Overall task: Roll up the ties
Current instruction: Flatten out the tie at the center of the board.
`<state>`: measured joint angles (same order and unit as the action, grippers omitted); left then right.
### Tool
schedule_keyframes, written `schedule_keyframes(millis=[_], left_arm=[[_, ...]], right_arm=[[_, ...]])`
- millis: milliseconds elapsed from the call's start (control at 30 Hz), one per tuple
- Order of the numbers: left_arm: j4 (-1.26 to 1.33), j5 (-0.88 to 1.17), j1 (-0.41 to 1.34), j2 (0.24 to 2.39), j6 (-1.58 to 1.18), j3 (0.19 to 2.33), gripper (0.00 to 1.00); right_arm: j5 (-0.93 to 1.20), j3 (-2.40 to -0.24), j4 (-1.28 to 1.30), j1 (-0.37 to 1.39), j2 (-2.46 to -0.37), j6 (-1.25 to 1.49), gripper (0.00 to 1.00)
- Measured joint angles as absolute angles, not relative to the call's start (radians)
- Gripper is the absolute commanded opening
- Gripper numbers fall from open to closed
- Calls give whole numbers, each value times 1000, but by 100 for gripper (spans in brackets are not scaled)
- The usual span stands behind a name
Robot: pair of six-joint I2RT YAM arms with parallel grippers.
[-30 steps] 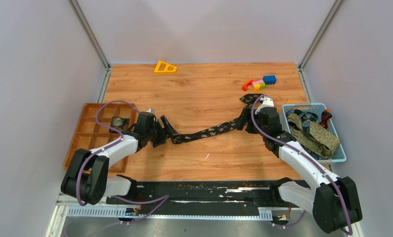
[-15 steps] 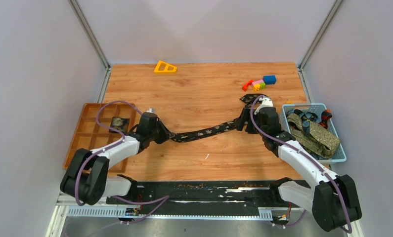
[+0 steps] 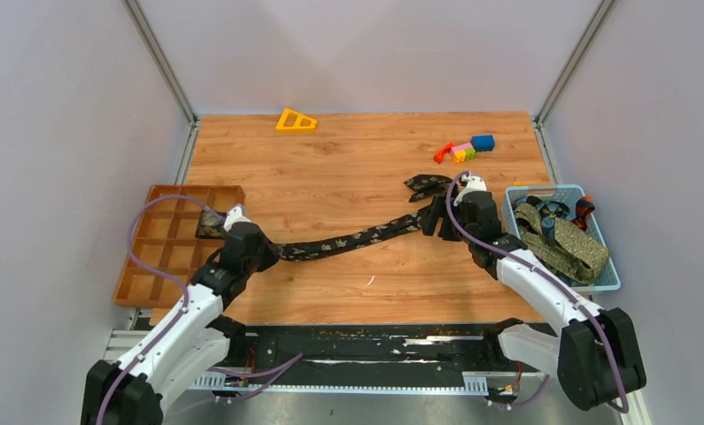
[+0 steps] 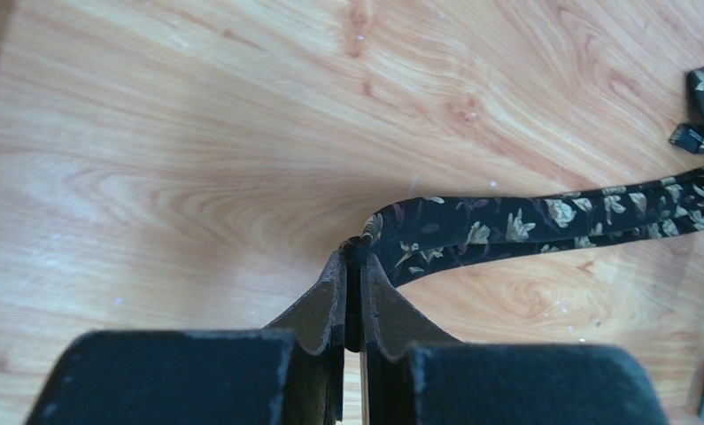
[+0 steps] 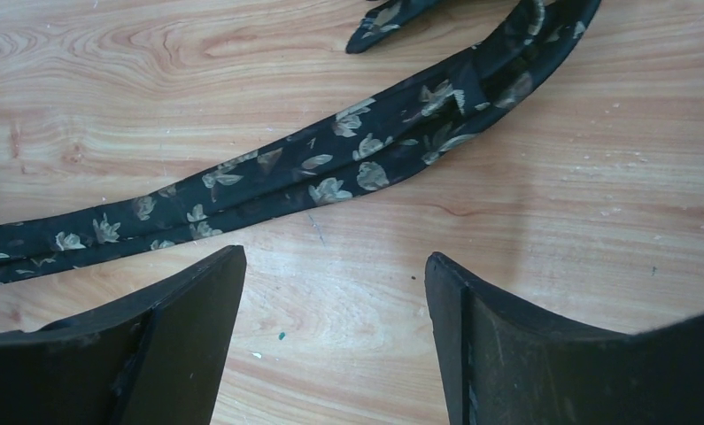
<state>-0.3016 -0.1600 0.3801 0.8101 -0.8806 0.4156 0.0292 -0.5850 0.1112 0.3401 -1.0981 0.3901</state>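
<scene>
Black tie (image 3: 348, 239) lies along the desk (image 3: 348, 150); our left gripper (image 4: 354, 257) pinches its tip, our right gripper (image 5: 335, 266) hovers, jaws spread. We should flatten it before rolling.

I see a light wood-grain table (image 3: 348, 168). Yellow plastic triangle (image 3: 296, 119) at the far edge, coloured toy bricks (image 3: 464, 149) far right, orange compartment tray (image 3: 181, 188) on the left edge, pale blue plastic basket (image 3: 543, 189) on the right edge. A black floral fabric tie (image 3: 357, 237) stretches across the middle.

No text, label, brand, number or sign is legible on anything shown.
</scene>
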Motion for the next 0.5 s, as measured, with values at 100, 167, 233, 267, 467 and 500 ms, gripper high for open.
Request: schedule_keyframes(millis=[100,167,233,267,467,500], left_arm=[[-340,-193,380,740,-881,377,5],[-357,-205,380,715,-882,346,4],[-364,-213,380,708,-885,312,3],[-363,-213,380,709,-888,289,3],[-331,-211,380,710,-900,224,2],[-324,-212,380,710,-900,221,2]], right_arm=[[40,-600,120,343,-1120,386,75],[46,-624,127,347,-1137,382,75],[52,-665,136,355,-1165,379,75],[53,-691,142,360,-1182,378,74],[4,-888,194,402,-1335,397,74],[-6,-922,200,408,-1369,407,74]])
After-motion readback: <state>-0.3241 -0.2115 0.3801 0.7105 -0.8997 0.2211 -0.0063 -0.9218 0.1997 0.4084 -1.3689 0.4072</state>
